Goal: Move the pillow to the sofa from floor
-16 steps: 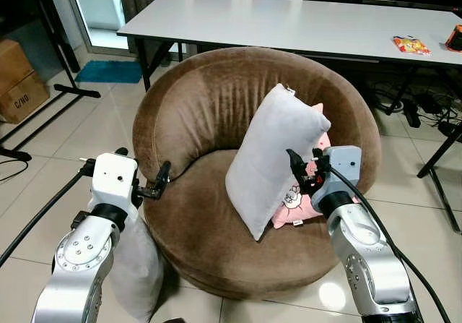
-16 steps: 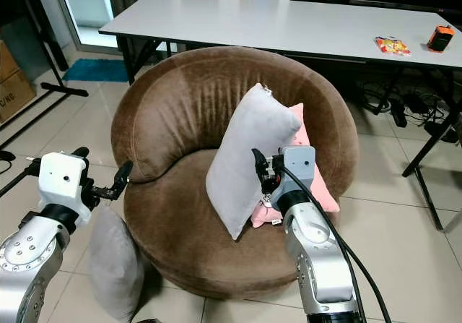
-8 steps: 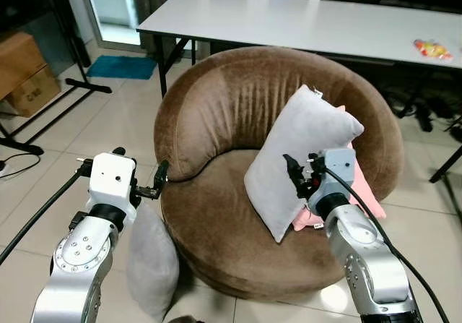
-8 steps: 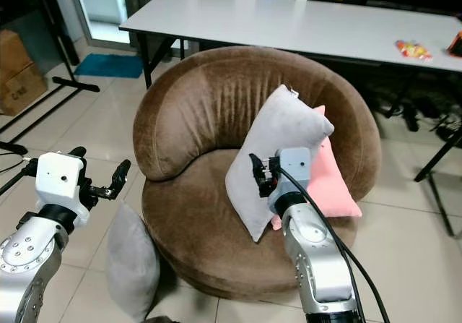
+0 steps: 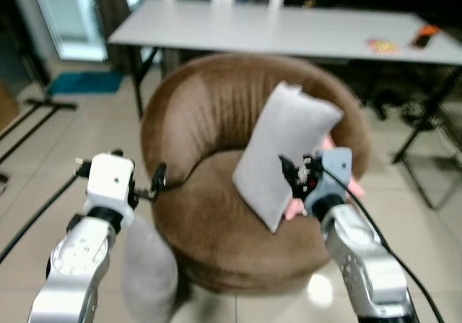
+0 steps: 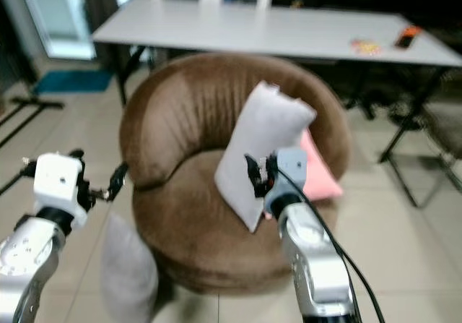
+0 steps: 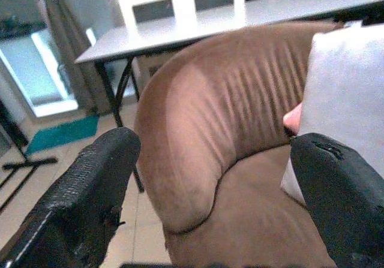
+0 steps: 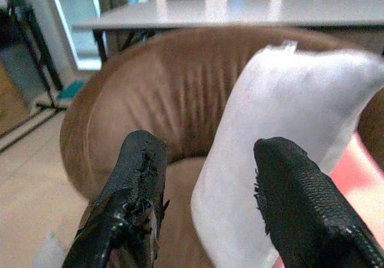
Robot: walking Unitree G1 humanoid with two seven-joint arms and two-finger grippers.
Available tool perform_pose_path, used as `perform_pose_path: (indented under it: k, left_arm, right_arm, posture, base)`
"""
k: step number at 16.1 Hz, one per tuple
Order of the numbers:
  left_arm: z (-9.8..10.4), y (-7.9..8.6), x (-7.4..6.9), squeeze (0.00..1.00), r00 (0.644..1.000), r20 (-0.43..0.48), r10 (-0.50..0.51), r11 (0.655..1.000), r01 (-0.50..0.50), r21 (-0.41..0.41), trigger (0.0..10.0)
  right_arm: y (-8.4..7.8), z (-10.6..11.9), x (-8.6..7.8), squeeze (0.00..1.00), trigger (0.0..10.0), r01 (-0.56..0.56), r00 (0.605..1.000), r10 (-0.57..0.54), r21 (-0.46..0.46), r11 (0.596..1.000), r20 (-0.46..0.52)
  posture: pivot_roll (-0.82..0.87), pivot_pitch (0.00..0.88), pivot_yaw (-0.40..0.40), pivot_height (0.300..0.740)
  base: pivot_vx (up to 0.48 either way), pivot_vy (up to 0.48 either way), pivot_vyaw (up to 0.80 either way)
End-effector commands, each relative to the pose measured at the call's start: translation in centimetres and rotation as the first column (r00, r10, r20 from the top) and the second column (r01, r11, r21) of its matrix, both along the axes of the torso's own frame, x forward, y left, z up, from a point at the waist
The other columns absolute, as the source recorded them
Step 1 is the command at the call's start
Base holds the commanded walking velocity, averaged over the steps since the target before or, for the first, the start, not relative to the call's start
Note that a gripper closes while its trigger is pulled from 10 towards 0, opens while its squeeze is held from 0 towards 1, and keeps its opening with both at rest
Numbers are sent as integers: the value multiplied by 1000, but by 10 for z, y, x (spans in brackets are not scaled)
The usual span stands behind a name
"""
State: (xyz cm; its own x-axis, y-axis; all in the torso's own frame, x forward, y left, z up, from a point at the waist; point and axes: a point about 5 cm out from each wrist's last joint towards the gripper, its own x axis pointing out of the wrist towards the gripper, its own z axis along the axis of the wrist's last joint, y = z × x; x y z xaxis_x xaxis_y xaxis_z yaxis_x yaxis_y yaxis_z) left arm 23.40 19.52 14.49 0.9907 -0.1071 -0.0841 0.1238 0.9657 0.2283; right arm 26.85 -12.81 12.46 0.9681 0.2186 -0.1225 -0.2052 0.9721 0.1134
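Up top I see a grey pillow (image 5: 287, 153) propped on the brown sofa (image 5: 209, 222), another pillow (image 6: 126, 269) on the floor; wrist views show both jaws apart, empty

2 silver arms, white wrist boxes, black cables, black-fingered claws.

A home room: brown sofa (image 5: 216, 214), long table (image 5: 274, 30), tiled floor (image 5: 43, 157).
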Motion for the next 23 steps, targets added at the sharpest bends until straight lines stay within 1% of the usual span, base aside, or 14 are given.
perform_pose_path:
  k: [1, 3, 6, 8, 11, 13, 20, 22, 23]
  left_arm:
    - [1, -3, 1, 0, 1000, 1, -17, 1000, 17, 3, 10000]
    - [2, -3, 2, 0, 1000, 2, -16, 1000, 16, 3, 10000]
    - [3, -3, 2, 0, 1000, 11, -12, 1000, 11, 9, 10000]
    - [4, -2, 2, 0, 1000, 22, -6, 1000, 6, 9, 10000]
    - [6, -1, 4, 0, 999, 37, -2, 1000, 1, 25, 10000]
    - [8, 0, 4, 0, 999, 47, -2, 1000, 1, 13, 10000]
    - [9, 0, 5, 0, 999, 53, -3, 1000, 3, 4, 10000]
    - [9, 0, 5, 0, 999, 53, -3, 1000, 2, 4, 10000]
    - [9, 1, 5, 0, 999, 52, -3, 1000, 3, 6, 10000]
  right_arm:
    - [-4, 1, 1, 0, 10000, 9, 1000, -9, 2, 1000, -1]
    - [-3, 1, 1, 0, 10000, 7, 1000, -7, 4, 1000, -4]
    - [-1, 0, 0, 0, 10000, 0, 1000, 0, 3, 1000, -14]
    - [4, -1, -2, 0, 10000, -56, 998, 57, 11, 998, -20]
    - [7, -1, -2, 0, 10000, -80, 997, 80, 16, 997, -23]
    - [8, -1, -2, 0, 10000, -89, 996, 89, 18, 996, -26]
    - [10, -2, -1, 0, 10000, -117, 993, 118, 20, 993, -28]
    - [9, -2, 0, 0, 10000, -106, 994, 106, 20, 994, -28]
    - [4, -2, 2, 0, 10000, -62, 997, 63, 46, 997, -32]
  posture:
    - [-11, 0, 6, 740]
    - [-11, 0, 6, 740]
    - [-11, 0, 7, 740]
    - [-11, 0, 7, 740]
    - [-7, 0, 7, 740]
    - [-6, 0, 8, 740]
    - [-5, 0, 8, 740]
    - [-4, 0, 8, 740]
    - [-5, 0, 10, 740]
  base:
    - [0, 319, 0]
    - [0, 309, 0]
    - [0, 0, 0]
    - [0, 0, 0]
    - [0, 0, 800]
    - [0, 0, 800]
    - [323, 0, 800]
    - [322, 0, 659]
    - [296, 0, 0]
